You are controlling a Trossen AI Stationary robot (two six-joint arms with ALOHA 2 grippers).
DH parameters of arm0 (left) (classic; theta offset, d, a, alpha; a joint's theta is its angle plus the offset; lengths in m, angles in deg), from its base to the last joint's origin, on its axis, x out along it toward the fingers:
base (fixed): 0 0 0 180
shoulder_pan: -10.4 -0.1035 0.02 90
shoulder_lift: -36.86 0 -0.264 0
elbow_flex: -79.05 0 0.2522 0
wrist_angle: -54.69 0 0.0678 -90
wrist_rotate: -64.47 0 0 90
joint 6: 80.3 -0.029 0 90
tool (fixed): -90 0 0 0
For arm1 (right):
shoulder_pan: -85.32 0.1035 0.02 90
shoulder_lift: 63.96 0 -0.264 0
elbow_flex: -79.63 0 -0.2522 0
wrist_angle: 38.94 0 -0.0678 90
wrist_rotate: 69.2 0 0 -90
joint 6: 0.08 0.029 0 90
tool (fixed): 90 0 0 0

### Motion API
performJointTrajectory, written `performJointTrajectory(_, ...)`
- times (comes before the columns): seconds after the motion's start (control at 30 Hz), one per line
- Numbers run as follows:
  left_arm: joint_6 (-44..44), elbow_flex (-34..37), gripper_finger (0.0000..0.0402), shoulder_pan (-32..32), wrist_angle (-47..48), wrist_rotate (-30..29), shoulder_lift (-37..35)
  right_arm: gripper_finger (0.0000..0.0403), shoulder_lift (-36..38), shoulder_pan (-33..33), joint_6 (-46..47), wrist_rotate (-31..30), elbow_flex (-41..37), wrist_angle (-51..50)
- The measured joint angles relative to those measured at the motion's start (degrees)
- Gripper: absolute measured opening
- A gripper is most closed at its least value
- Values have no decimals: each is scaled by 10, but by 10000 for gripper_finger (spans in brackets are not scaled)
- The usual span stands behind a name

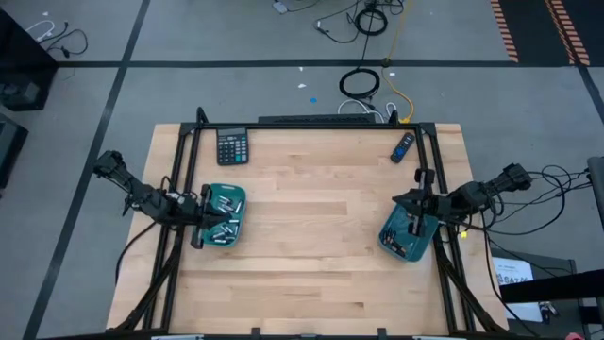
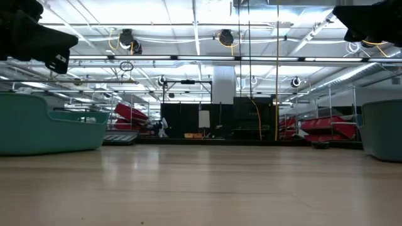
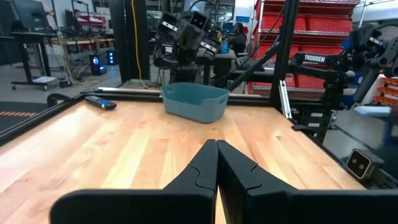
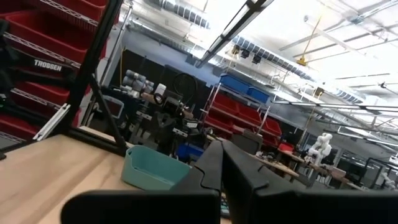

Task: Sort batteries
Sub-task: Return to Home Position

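Observation:
Several small silvery batteries (image 1: 224,225) lie inside the left teal tray (image 1: 238,196), near the table's left edge. A second teal tray (image 1: 392,241) stands near the right edge, with a few small pieces in it that I cannot tell apart. My left gripper (image 3: 216,144) is shut and empty; it hovers over the left tray (image 1: 204,210) and looks across at the right tray (image 3: 194,101). My right gripper (image 4: 221,144) is shut and empty too; it hovers at the right tray's far end (image 1: 404,200) and faces the left tray (image 4: 152,168). In the low view both arms (image 2: 34,37) (image 2: 370,22) hang well above the trays.
A black calculator (image 1: 232,146) lies at the table's far left and a dark blue remote-like stick (image 1: 403,145) at the far right. Bare wood (image 1: 311,236) stretches between the trays. Black frame posts (image 1: 423,175) stand along the table's sides.

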Motion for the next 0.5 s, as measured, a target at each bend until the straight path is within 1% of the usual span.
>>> performJointTrajectory(0.5, 0, 0, 9, 0, 0, 2, 0, 0, 0, 0, 0, 0, 0, -4)
